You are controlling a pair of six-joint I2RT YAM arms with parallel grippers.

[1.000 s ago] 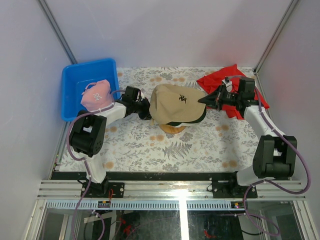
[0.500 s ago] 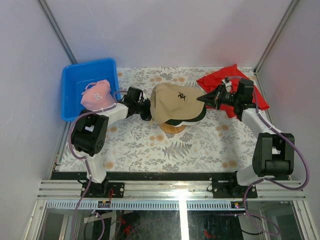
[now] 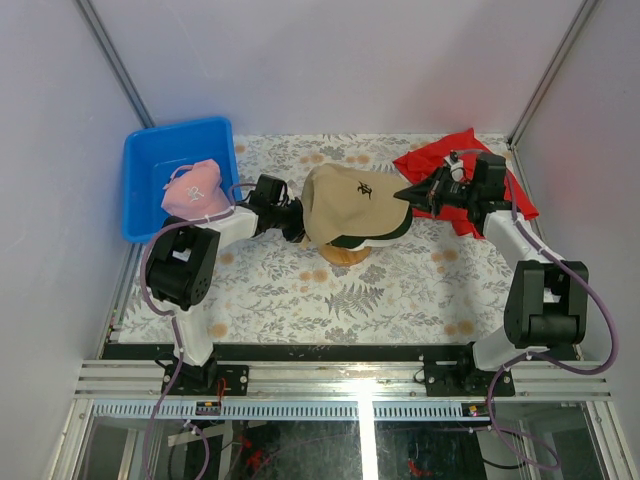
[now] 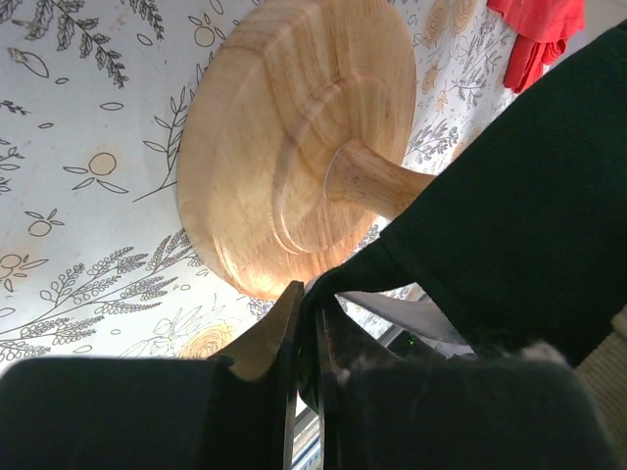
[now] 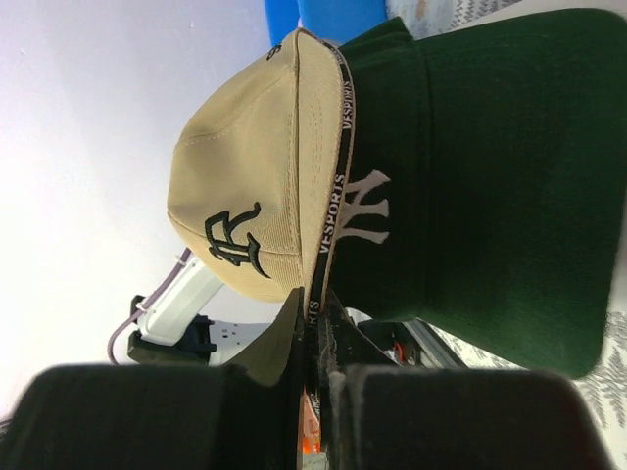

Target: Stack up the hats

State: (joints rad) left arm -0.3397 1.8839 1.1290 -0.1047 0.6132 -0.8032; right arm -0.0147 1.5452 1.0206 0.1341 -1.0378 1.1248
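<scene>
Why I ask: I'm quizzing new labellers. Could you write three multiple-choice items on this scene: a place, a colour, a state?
1. Where is the pink cap? A in the blue bin; B atop the tan cap; C in the right gripper.
2. Cap directly under the tan cap? A white; B dark green; C pink.
3. Right gripper's state? A open; B shut on the tan cap's crown rim; C shut on the pink cap.
Answers: A, it lies inside the bin; B, the dark green cap shows beneath the tan; B, its jaws pinch the tan crown's rim.
</scene>
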